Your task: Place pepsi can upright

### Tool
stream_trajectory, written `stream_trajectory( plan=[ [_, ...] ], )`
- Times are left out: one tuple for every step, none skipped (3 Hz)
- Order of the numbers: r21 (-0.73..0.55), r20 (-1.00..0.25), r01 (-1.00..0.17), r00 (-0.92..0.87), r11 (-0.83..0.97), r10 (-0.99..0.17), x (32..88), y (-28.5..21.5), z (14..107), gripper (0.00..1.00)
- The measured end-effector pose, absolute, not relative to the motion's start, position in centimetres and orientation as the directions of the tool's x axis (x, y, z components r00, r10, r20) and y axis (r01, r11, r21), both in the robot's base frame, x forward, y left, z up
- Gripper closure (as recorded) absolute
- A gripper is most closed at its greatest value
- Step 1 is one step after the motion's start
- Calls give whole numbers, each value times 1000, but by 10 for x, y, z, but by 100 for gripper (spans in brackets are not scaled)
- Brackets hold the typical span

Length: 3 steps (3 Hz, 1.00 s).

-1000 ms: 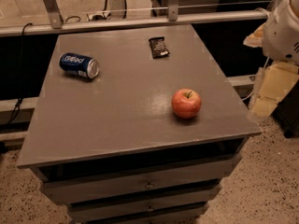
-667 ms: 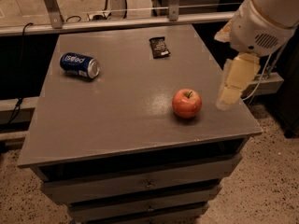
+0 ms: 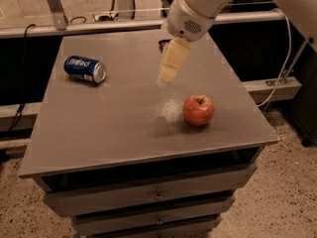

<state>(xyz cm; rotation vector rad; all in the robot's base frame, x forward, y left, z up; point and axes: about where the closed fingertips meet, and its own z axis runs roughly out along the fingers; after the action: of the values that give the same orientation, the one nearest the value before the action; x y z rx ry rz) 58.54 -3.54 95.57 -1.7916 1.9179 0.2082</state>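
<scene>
1. Step in hand, as I judge it: approach, with no grasp made. The dark-blue aluminium pepsi can (image 3: 85,69) lies on its side, well left of and beyond the round red apple (image 3: 199,109).
2. The cream gripper (image 3: 166,77) hangs over the grey table (image 3: 114,138), beyond-left of the apple and nearer to it than to the can. It carries nothing. How far open: cannot tell.
3. Next move likely needs leftward travel, a grasp across the can body, then tipping it onto one end.
4. The apple sits off that path.
</scene>
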Motion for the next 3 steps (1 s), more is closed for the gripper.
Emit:
stream_trajectory(
  plan=[
    [-196,-513,-975,14,101,-858,624,29,949,0],
    [-156,-529,-981,-12,111,-849,651,87,934,0],
    [-143,-512,-978,-60,153,-857,677,131,914,0]
  ],
)
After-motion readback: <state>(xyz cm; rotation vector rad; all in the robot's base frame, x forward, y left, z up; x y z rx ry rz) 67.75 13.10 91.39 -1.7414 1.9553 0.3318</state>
